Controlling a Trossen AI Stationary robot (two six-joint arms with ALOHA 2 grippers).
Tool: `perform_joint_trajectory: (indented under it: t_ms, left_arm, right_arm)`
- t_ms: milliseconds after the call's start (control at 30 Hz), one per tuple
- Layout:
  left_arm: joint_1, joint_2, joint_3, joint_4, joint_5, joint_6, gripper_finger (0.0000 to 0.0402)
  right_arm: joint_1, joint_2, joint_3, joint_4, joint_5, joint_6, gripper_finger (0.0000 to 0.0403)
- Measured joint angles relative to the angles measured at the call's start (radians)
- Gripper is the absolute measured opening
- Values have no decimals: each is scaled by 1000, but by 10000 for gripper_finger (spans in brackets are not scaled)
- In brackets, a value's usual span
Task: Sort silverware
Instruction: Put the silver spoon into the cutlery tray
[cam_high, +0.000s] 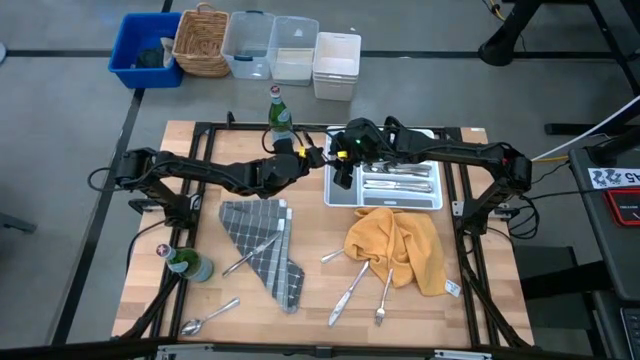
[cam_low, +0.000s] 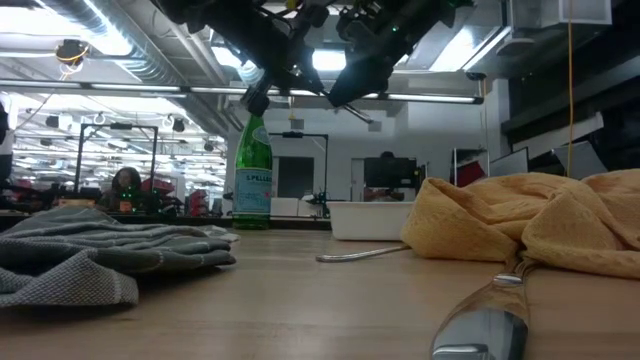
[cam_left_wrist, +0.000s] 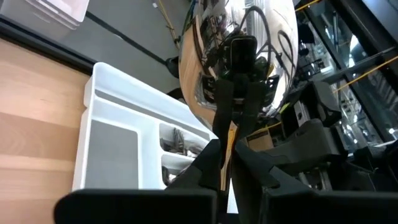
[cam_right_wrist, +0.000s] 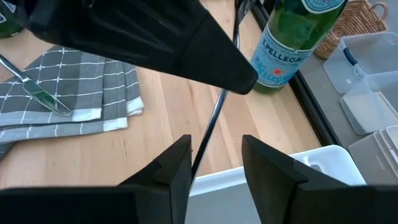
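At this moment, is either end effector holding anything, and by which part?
The left end effector is shut on a spoon, gripping its handle near the bowl. The right end effector is open around the handle, not gripping.

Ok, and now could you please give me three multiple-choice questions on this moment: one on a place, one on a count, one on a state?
1. Where does the knife on the left arm's side lie?
A. in the white tray
B. on the grey checked cloth
C. under the yellow cloth

2. How many green bottles stand on the table?
A. one
B. two
C. four

3. How is the right gripper?
A. open
B. shut on a fork
C. shut on a cloth

Answers:
1 B: the knife rests on the grey checked cloth.
2 B: one of the green bottles is at the far edge, and the other is near the left arm's side.
3 A: the right gripper has its fingers apart, with the handle of the spoon between them.
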Motion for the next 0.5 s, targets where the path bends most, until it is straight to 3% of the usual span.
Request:
perform_joint_trajectory:
  t_ms: [167, 333, 500]
  left_arm:
    - [0, 0, 0, 0, 0, -11, 15]
    - [0, 0, 0, 4, -2, -14, 15]
    - [-2, 0, 0, -1, -8, -12, 15]
  right_arm:
    - [0, 0, 0, 0, 0, 0, 120]
    - [0, 0, 0, 0, -9, -1, 62]
    - [-5, 6, 0, -3, -87, 2, 9]
